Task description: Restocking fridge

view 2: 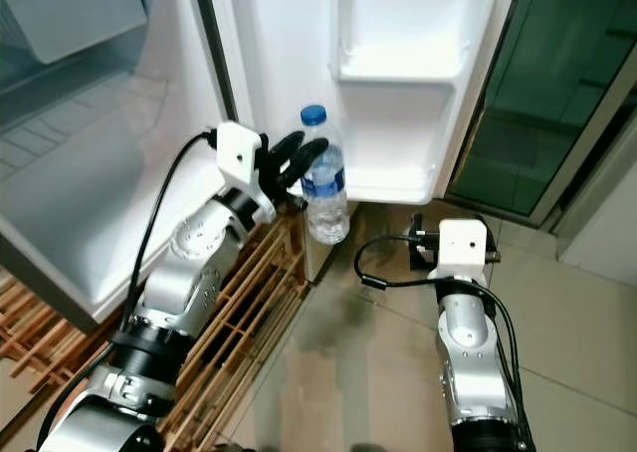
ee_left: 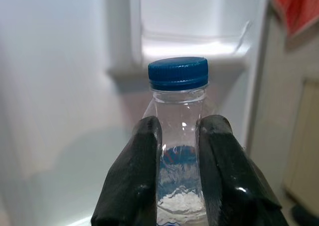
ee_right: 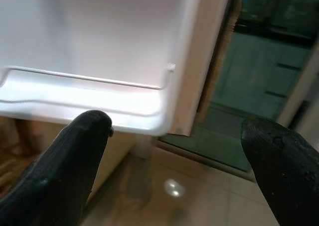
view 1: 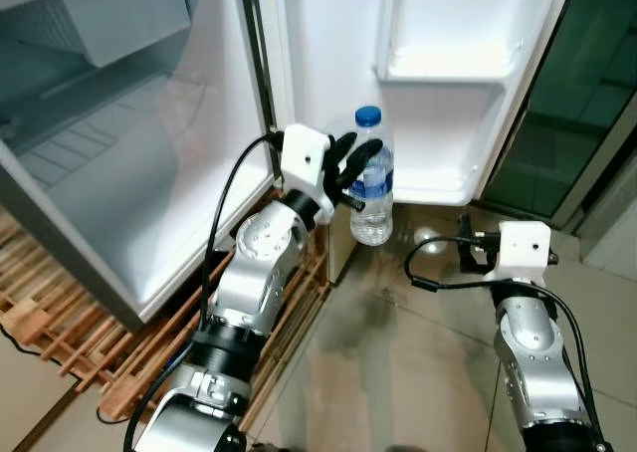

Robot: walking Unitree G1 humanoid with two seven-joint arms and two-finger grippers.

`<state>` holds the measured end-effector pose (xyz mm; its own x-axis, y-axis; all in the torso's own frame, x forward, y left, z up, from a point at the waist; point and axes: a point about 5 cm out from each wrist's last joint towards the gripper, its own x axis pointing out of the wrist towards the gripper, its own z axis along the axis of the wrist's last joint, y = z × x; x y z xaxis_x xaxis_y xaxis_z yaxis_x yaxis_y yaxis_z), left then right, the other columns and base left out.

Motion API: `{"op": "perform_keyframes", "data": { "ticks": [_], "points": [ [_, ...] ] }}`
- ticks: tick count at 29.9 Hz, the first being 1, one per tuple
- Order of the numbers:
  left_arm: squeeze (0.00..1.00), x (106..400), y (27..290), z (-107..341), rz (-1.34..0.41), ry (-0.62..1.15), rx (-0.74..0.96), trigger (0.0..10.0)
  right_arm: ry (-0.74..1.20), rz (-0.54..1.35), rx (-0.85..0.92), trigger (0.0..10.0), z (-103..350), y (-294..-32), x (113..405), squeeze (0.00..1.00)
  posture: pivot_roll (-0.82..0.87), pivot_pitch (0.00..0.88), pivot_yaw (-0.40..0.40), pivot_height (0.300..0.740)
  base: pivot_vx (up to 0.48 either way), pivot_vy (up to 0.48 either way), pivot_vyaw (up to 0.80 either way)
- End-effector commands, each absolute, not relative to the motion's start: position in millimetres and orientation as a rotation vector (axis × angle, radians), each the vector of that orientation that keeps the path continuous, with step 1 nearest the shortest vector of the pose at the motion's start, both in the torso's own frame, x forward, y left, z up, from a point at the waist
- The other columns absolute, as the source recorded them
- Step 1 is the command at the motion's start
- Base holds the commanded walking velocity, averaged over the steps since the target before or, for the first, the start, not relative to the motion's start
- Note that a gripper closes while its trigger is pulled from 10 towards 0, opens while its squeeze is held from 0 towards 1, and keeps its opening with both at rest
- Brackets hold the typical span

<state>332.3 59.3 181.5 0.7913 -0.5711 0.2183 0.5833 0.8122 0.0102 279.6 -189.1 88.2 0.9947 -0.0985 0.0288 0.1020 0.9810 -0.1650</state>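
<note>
Both arms raised forward.
Left gripper clamped around a bottle, wrist angled up and rightward; right gripper held lower, fingers spread wide, grasping nothing.

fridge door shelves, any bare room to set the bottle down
Yes. The lower door shelf, right behind the water bottle held by the left tool, looks bare, and so does the upper door shelf. The right tool hangs open below, clear of both. Nothing looks crowded.

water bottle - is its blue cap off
No, the blue cap sits on the water bottle, which the left gripper holds by its upper body.
</note>
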Motion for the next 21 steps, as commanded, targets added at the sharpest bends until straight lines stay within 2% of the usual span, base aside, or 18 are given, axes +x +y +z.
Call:
{"op": "perform_keyframes", "data": {
  "ticks": [1, 7, 8, 10, 11, 14, 16, 19, 21],
  "points": [
    [0.0, 331, 47, 193, -0.653, -0.253, -0.052, 10.0, -0.028, -0.118, -0.177, 10.0, 91, -195, 279, 0.0, -0.24, 0.0, 0.073, 0.716, 0.0, 0.0, 0.0],
    [0.0, 338, 56, 184, -0.589, -0.202, -0.09, 10.0, -0.042, -0.104, -0.144, 10.0, 96, -191, 278, 0.0, -0.24, 0.0, 0.077, 0.716, 0.0, 0.0, 0.0],
    [0.0, 344, 71, 172, -0.478, -0.134, -0.125, 10.0, -0.048, -0.041, -0.149, 10.0, 103, -182, 278, 0.0, -0.25, 0.0, 0.085, 0.716, 0.0, 0.0, 0.0],
    [0.0, 346, 76, 168, -0.439, -0.109, -0.135, 10.0, -0.052, -0.02, -0.151, 10.0, 105, -179, 277, 0.0, -0.25, 0.0, 0.085, 0.716, 0.0, 0.0, 0.0],
    [0.0, 347, 91, 156, -0.359, -0.057, -0.124, 10.0, -0.053, 0.027, -0.153, 10.0, 110, -173, 274, 0.0, -0.25, 0.0, 0.084, 0.716, 0.0, 0.0, 0.0],
    [0.0, 345, 100, 150, -0.328, -0.049, -0.107, 10.0, -0.046, 0.078, -0.158, 10.0, 110, -168, 270, 0.0, -0.25, 0.0, 0.077, 0.716, 0.0, 0.0, 0.0],
    [0.0, 344, 98, 152, -0.336, -0.062, -0.102, 10.0, -0.038, 0.085, -0.161, 10.0, 106, -167, 268, 0.0, -0.25, 0.0, 0.074, 0.716, 0.0, 0.0, 0.0],
    [0.0, 344, 82, 168, -0.403, -0.153, -0.075, 10.0, -0.018, 0.079, -0.153, 10.0, 103, -168, 268, 0.0, -0.25, 0.0, 0.068, 0.716, 0.0, 0.0, 0.0],
    [0.0, 345, 67, 182, -0.465, -0.221, -0.053, 10.0, -0.012, 0.082, -0.155, 10.0, 103, -167, 270, 0.0, -0.25, 0.0, 0.062, 0.716, 0.364, 0.0, 0.0]
  ]
}}
